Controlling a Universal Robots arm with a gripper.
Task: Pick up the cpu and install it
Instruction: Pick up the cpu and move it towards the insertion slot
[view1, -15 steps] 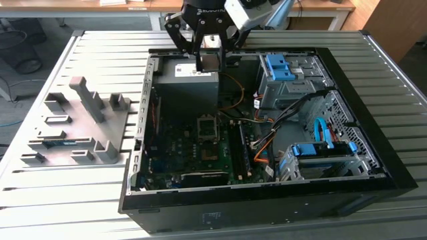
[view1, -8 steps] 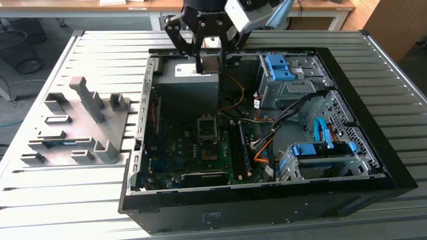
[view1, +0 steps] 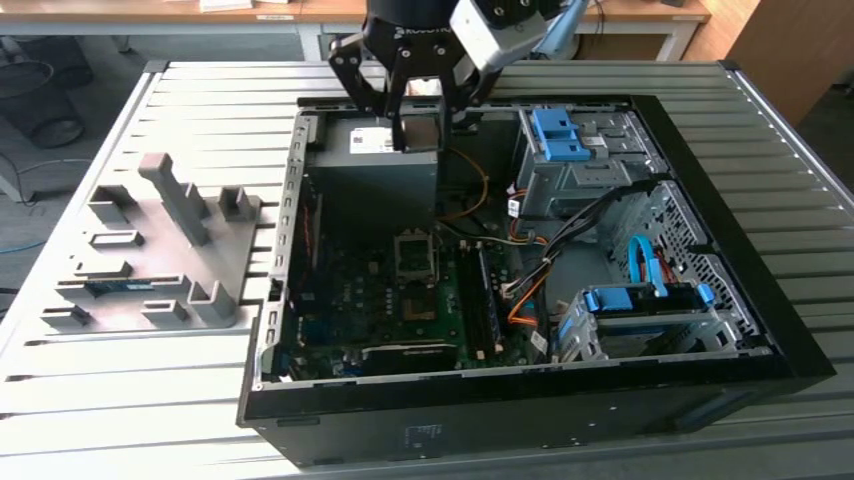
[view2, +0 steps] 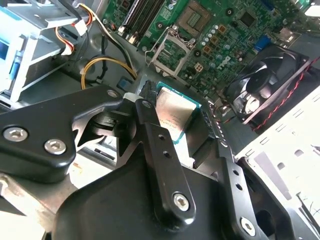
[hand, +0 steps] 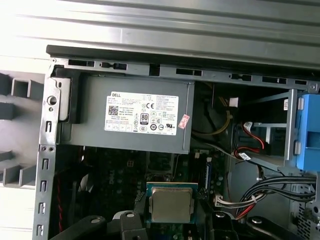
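Observation:
My gripper (view1: 416, 128) hangs over the back of the open computer case (view1: 534, 400), above the grey power supply box (view1: 376, 168). It is shut on the cpu (hand: 171, 204), a small square chip with a dull silver top and a green rim, held by its edges between the black fingers (view2: 150, 130). In the second wrist view the cpu (view2: 175, 117) sits tilted in the gripper (view2: 176, 116), well above the motherboard. The dark square socket (view2: 170, 52) lies below with its metal frame swung open. In the exterior view the socket (view1: 414, 255) is at mid-board, nearer the front than the gripper.
A grey fixture rack (view1: 174, 250) on the exterior view's left holds a memory stick (view1: 114, 288). Inside the case are a black fan (view2: 270, 80), blue drive carriers (view1: 561, 135), yellow and orange cables (view2: 100, 67) and the labelled power supply (hand: 132, 115).

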